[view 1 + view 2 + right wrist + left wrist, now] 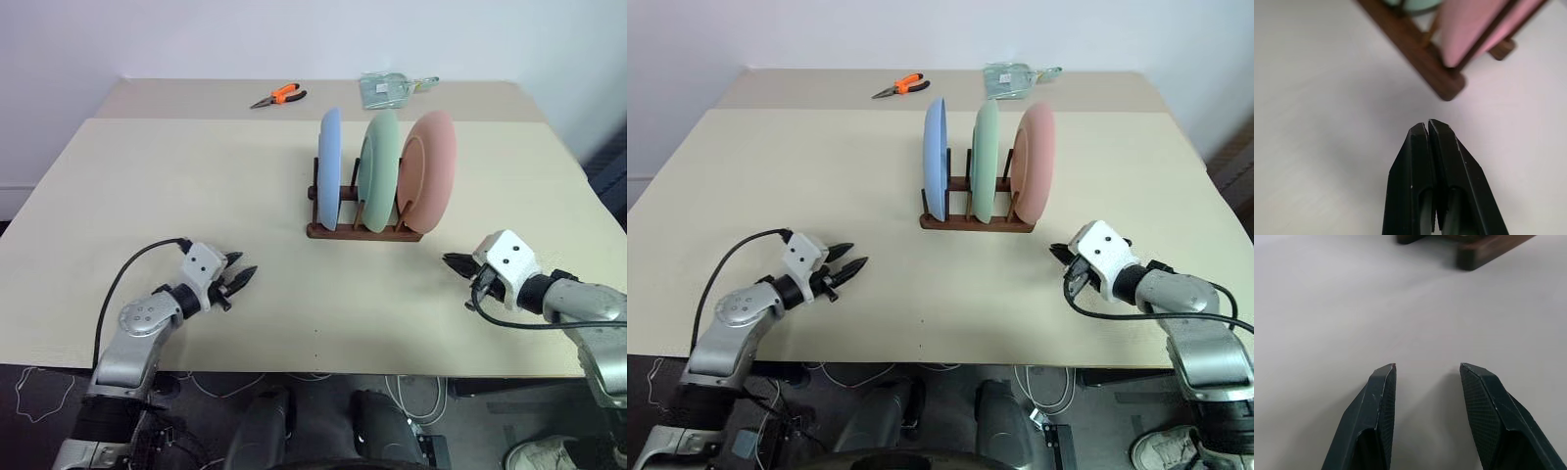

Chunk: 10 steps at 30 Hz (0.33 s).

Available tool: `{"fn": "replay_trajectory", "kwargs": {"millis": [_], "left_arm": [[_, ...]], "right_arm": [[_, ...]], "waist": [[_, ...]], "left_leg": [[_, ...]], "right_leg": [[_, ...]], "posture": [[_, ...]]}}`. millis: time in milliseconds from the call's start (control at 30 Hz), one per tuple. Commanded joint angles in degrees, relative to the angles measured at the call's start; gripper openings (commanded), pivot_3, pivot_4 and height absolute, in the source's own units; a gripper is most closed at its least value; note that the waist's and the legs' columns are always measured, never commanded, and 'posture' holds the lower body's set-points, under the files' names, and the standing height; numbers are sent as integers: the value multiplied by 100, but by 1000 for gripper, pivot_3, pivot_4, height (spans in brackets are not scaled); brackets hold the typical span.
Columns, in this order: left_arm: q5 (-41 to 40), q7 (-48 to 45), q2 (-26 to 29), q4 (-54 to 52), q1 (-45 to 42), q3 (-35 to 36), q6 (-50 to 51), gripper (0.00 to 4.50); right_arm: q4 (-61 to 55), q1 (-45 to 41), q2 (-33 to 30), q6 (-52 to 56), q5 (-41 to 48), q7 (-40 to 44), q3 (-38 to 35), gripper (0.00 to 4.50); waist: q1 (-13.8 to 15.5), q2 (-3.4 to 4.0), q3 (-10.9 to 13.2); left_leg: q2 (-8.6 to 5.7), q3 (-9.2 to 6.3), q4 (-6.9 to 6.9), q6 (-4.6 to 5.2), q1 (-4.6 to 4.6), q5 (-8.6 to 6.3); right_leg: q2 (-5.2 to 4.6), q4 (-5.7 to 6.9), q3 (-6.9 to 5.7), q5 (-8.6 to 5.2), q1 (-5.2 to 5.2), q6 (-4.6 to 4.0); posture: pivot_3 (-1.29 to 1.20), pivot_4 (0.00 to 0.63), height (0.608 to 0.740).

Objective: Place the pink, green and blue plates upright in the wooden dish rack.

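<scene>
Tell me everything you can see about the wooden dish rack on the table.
The wooden dish rack is small and dark brown, a low base with thin upright dowels. It sits flat on the beige table, near the middle. Three plates stand upright in it: blue plate, green plate, pink plate. Neither gripper touches it.

Dish rack (364,231) sits mid-table (196,176) with three plates upright in it: blue plate (329,168) left, green plate (377,168) middle, pink plate (428,172) right. Pliers (277,96) and a clear packet (385,89) lie behind it, near the far edge, well apart.
</scene>
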Motion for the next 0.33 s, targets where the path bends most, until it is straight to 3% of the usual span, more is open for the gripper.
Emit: {"fn": "replay_trajectory", "kwargs": {"millis": [33, 333], "left_arm": [[-47, -3, 175, -49, 268, 346, -98, 2095], [-111, 205, 9, -255, 332, 357, -25, 2095]], "right_arm": [[514, -224, 233, -467, 100, -42, -146, 38], [1452, -864, 411, -976, -129, -36, 170, 38]], "waist": [[-1, 3, -1], [5, 6, -3]], "left_leg": [[0, 0, -1, 0, 2, 0], [0, 0, -1, -1, 2, -1]], "right_leg": [[0, 1, 0, 0, 0, 0], [-2, 3, 1, 1, -1, -1]], "posture": [[0, 150, 738], [0, 150, 738]]}}
